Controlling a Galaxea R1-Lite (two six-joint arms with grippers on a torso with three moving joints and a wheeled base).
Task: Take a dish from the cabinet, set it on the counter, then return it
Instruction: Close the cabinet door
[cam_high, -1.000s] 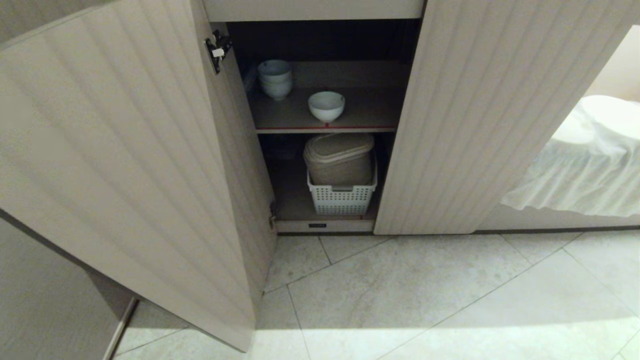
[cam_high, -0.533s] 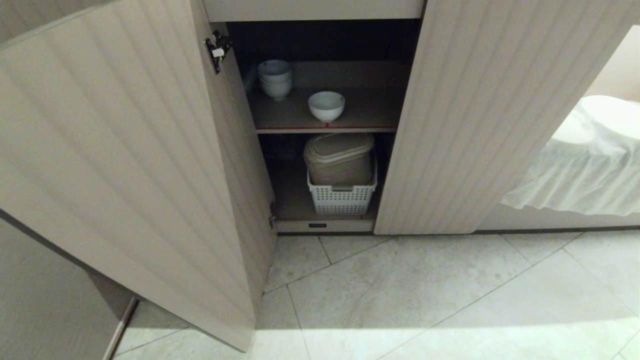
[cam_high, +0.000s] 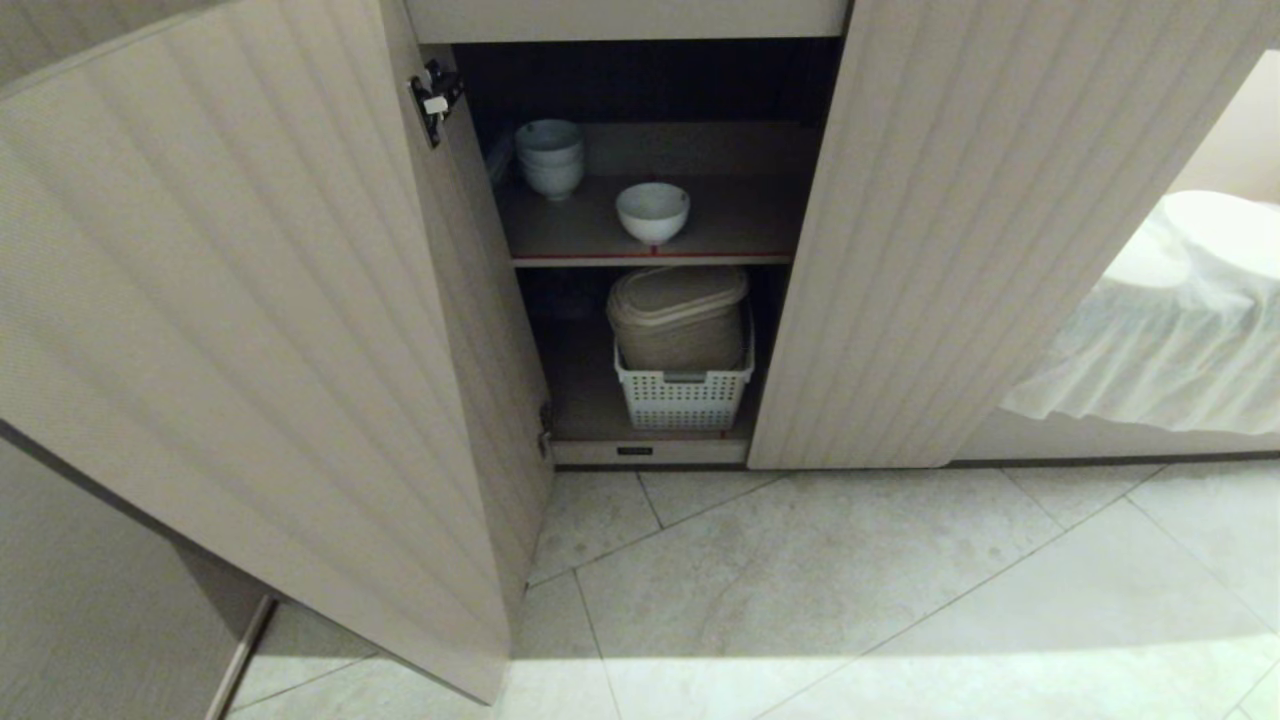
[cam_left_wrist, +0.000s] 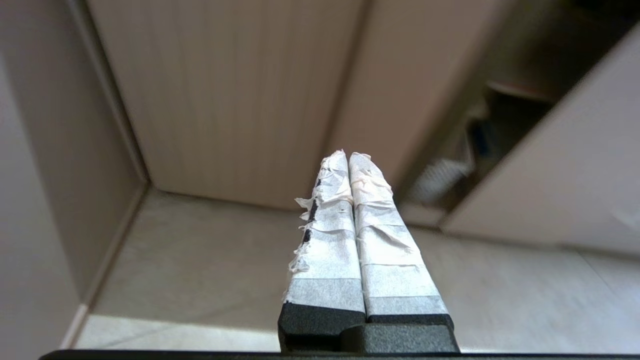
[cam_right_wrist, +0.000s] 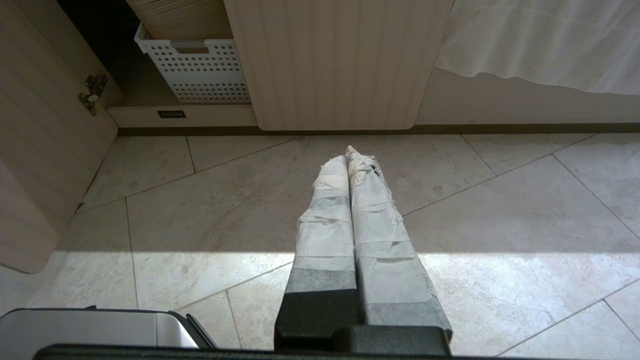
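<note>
The cabinet (cam_high: 250, 330) stands open on a pale tiled floor (cam_high: 850, 590); its upper shelf (cam_high: 740, 225), edged in red at the front, carries the dish (cam_high: 653, 212) upright near the front edge, and a stack of white bowls (cam_high: 550, 158) further back towards the left, apart from it; the lower shelf (cam_high: 580, 395) carries a white perforated basket (cam_high: 684, 395) with a beige lidded container (cam_high: 680, 318) sitting inside it.

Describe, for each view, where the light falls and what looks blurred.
Head view: cabinet interior dim, single dish still legible, sunlit band across floor. Left wrist view: background smeared, shut left claw sharp. Right wrist view: crisp, bright patch behind the shut right claw.
</note>
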